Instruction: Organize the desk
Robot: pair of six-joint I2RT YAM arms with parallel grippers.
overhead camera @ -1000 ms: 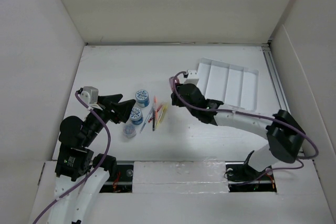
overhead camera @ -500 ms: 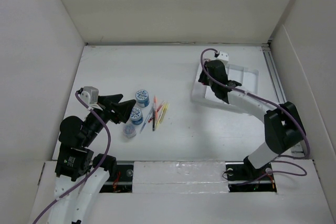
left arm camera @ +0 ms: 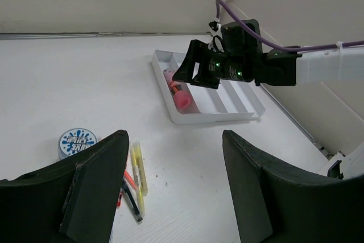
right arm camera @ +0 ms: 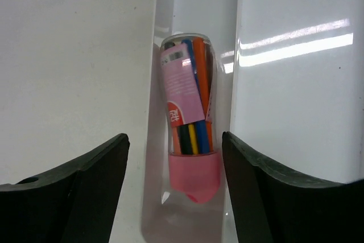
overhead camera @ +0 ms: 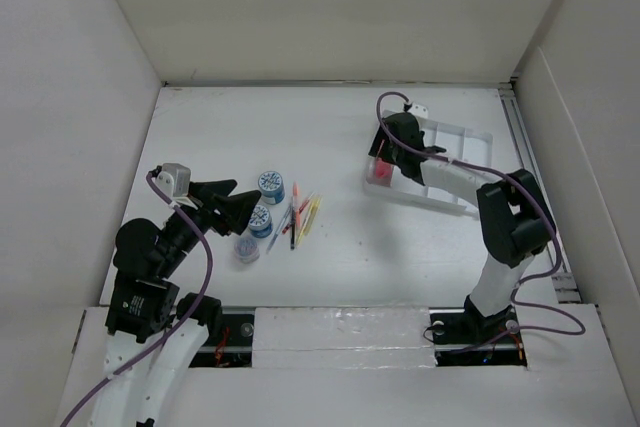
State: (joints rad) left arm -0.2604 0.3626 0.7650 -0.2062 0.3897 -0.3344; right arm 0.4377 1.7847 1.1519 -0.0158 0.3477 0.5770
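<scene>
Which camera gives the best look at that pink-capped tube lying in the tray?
The right wrist view: the pink-capped tube lies close and central, with coloured pens visible inside. The left wrist view shows it small in the tray. The top view shows only a pink speck.

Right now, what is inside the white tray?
In the tray's end compartment lies a clear pink-capped tube of coloured pens. The right arm covers parts of the other compartments.
</scene>
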